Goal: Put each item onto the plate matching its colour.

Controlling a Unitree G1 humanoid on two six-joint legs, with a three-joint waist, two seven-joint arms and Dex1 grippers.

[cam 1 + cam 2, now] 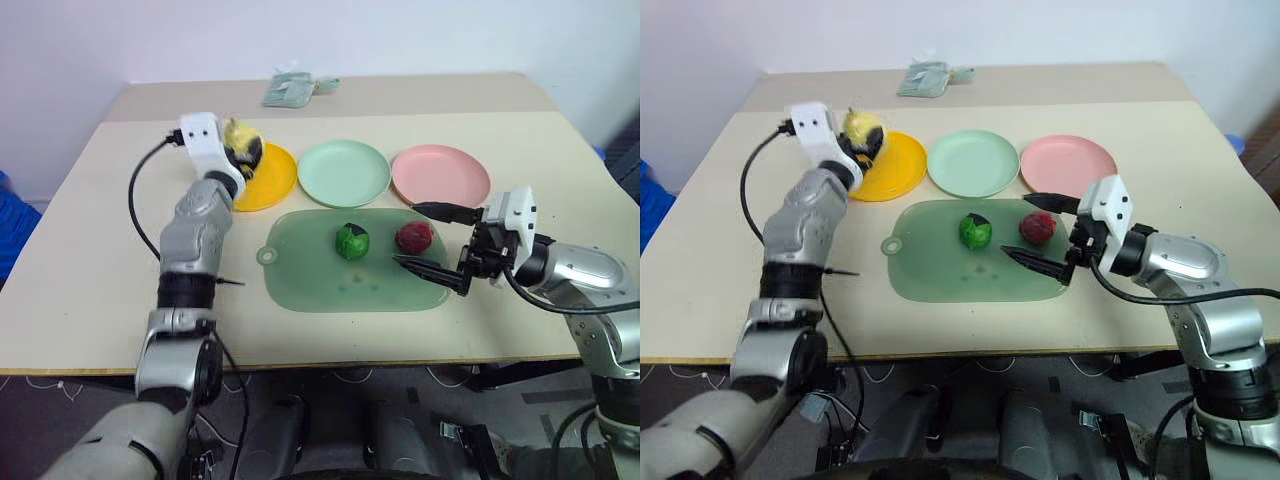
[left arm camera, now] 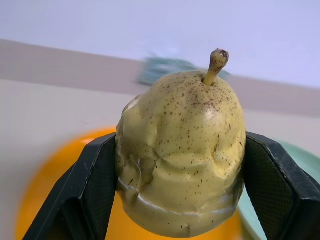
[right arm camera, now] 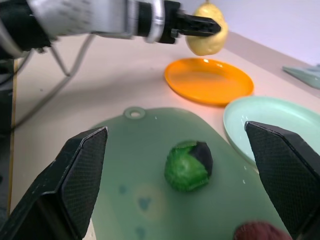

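Beige laminate table [image 1: 90, 300] fills most of the head views, a second beige surface butted behind it at 12 o'clock; plain white wall [image 1: 400, 35] beyond; grey-green folded cloth [image 1: 290, 90] lies at the far edge near 12 o'clock; something blue [image 1: 12, 230] sits off the table's side at 9 o'clock; dark floor with cables shows under the near edge.

Three plates stand in a row across the middle — orange-yellow plate [image 1: 272, 182] at 10 o'clock, mint green plate [image 1: 344, 172] next to it, pink plate [image 1: 440, 174] at 2 o'clock; plates nearly touch rim to rim. Translucent green mat [image 1: 300, 270] lies just nearer than the plates, with a round tab at its 9 o'clock end; dark green toy [image 1: 352, 241] sits on the mat near its centre; dark red toy [image 1: 414, 237] sits on the mat at 3 o'clock of the green one, apart from it.

Left gripper [image 2: 180, 165] pinches the yellow pear [image 2: 180, 150] by both flanks, stem up, held in the air over the near-left rim of the orange-yellow plate — not resting on it. Right gripper [image 1: 432, 240] is spread wide, empty, level, at the mat's 3 o'clock end; the red toy lies below and just ahead of its two fingers without touching either.
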